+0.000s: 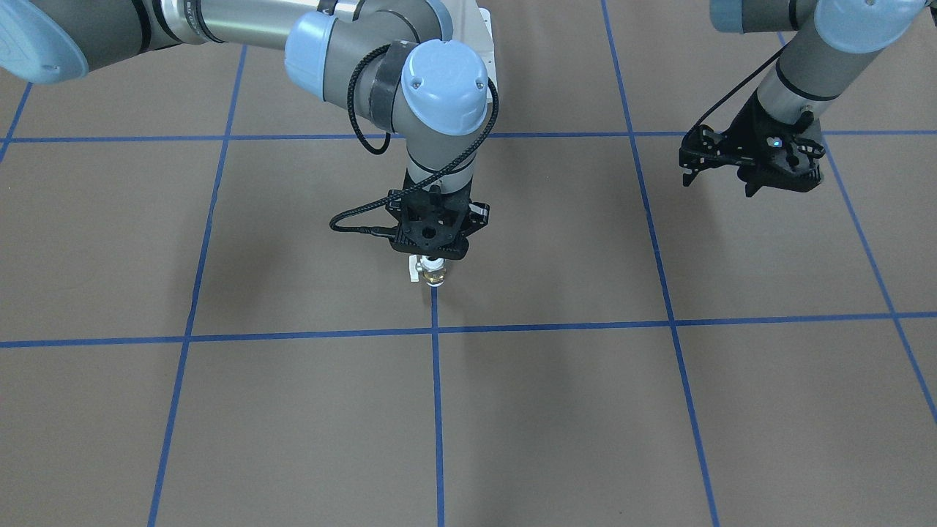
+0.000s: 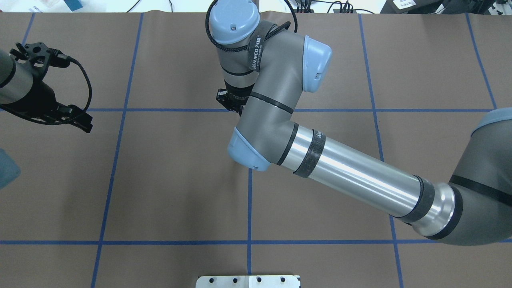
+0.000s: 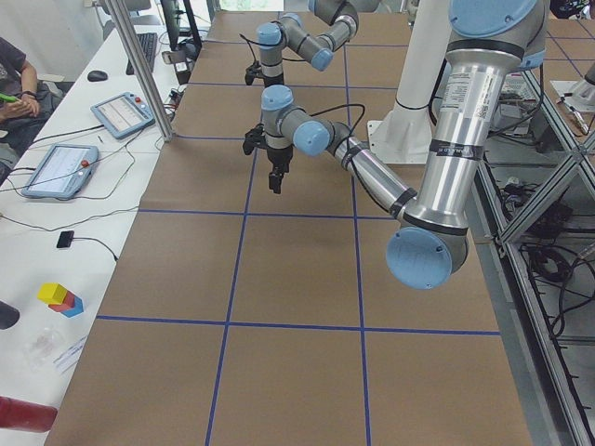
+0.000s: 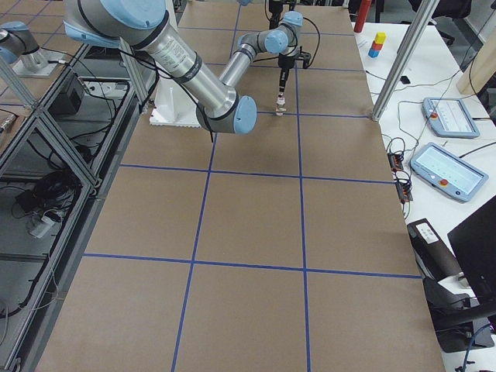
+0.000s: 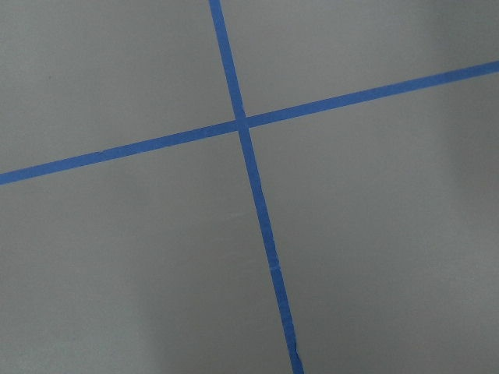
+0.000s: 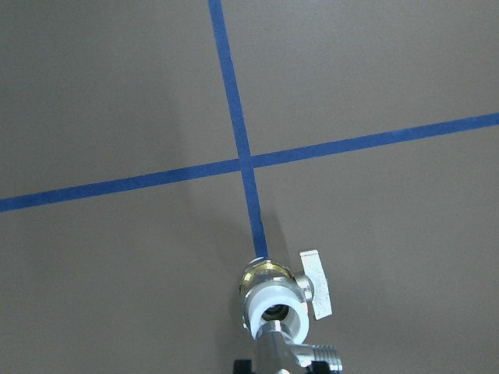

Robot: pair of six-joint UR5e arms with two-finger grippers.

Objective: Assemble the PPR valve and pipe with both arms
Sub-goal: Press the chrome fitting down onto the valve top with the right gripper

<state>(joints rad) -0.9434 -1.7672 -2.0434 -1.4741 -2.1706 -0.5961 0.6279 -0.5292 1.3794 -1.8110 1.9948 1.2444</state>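
My right claw (image 1: 433,256) is clenched on the top of the two joined pieces and points straight down. In my right wrist view the pipe (image 6: 274,354) is the part nearest to me. It is a shiny stem with a threaded stub on one side. The lower edge of the picture cuts it off, so I cannot see exactly where my fingers press, and only a small black corner shows beside the stem.

The pipe goes into the white ring end of the PPR valve (image 6: 271,300). The valve hangs below it, with the brass middle further down and the white handle (image 6: 316,284) standing out sideways. The valve is just beside the tape crossing (image 6: 245,162), over the blue line that runs from this crossing toward my base. I cannot tell whether its lower end touches the bench (image 1: 556,410). In the front-facing view it is small and very near to the surface.

From overhead, my right arm (image 2: 352,172) covers the right claw and both pieces. Only a black edge shows under the wrist.

My left claw (image 1: 754,179) hangs straight down above the bench, well apart from the tape crossing, on my left side. It appears as a dark shape from the side, and it is open. Its wrist view gives only brown bench and blue tape. In the overhead view the picture's edge cuts off my left arm (image 2: 16,84).
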